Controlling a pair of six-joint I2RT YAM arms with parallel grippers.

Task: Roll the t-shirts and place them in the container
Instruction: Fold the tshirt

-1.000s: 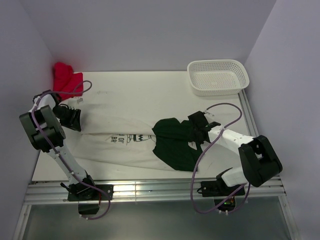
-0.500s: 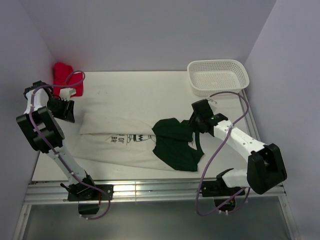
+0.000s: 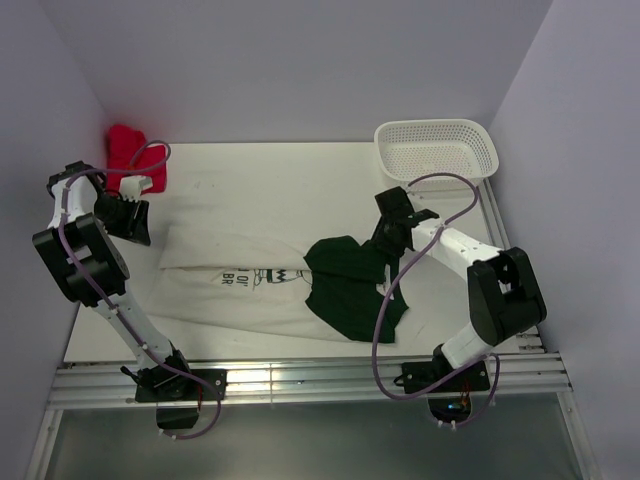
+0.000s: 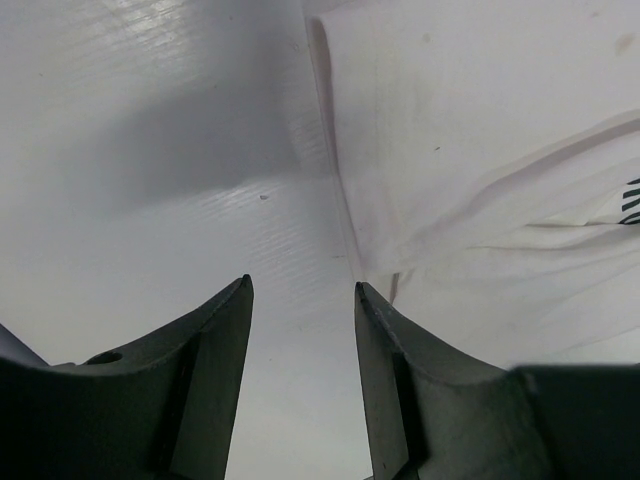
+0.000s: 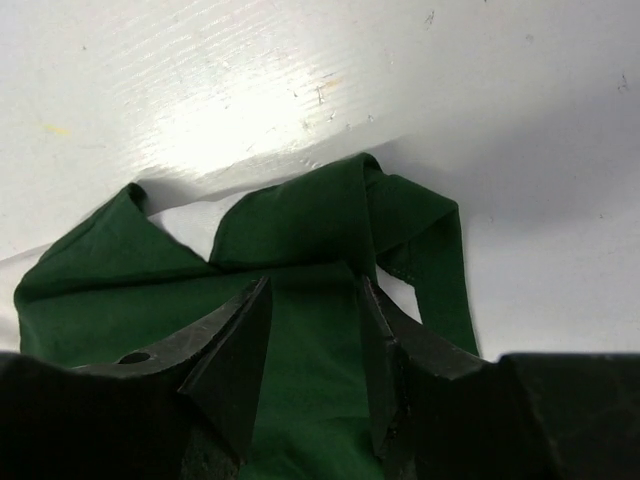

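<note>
Red cloth point(image 3: 130, 150) overhead only; left gripper point(image 4: 302, 283) and right gripper point(image 5: 314, 282) both apart.

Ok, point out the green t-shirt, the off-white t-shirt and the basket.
green t-shirt point(image 3: 350, 295): top external view, middle of the cloth.
off-white t-shirt point(image 3: 230, 250): top external view, plain cloth above the lettering.
basket point(image 3: 440, 183): top external view, near wall.

In the overhead view the green shirt point(image 3: 350, 292) covers the right end of the off-white shirt point(image 3: 225, 300), whose dark lettering point(image 3: 237, 277) left of centre is too small to read, and the left wrist view's right edge cuts that shirt off.
</note>
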